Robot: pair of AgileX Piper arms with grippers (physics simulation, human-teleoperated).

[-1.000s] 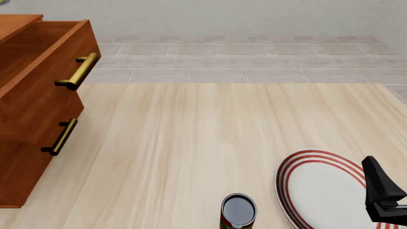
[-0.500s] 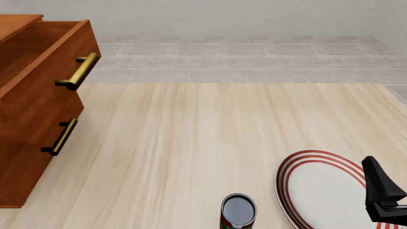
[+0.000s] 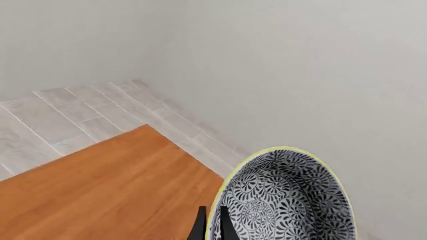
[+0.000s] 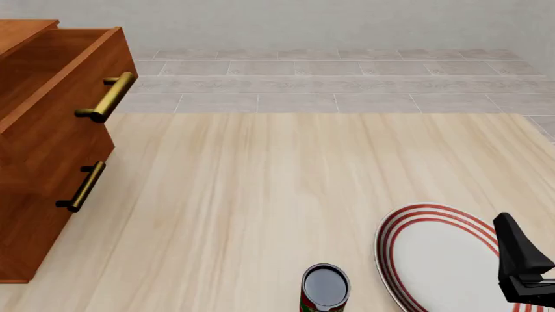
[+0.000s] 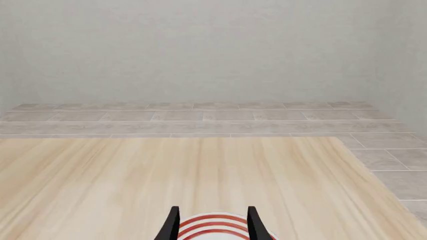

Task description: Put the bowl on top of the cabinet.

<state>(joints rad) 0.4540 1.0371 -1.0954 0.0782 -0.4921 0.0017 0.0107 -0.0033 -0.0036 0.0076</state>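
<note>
Plainly, the move ahead turned on one relation: the bowl [image 3: 283, 197] sat directly in the left gripper [image 3: 211, 225], its yellowish rim pinched between the two dark fingertips [image 3: 224, 224], and it hung above the reddish-brown top of the cabinet [image 3: 107, 192], seemingly near that top's far corner where it meets the grey floor tiles and the wall. Whether the bowl was touching the wood or clear of it could not be told. The front view showed neither the bowl nor the left arm, only the cabinet [image 4: 52, 149] at the far left with its upper drawer pulled out. The right gripper [image 5: 211, 222] stood open and empty over the red-ringed plate [image 4: 438, 257] at the near right, well apart from the cabinet, so the left arm was judged the one to set the bowl down, by lowering and releasing.
</note>
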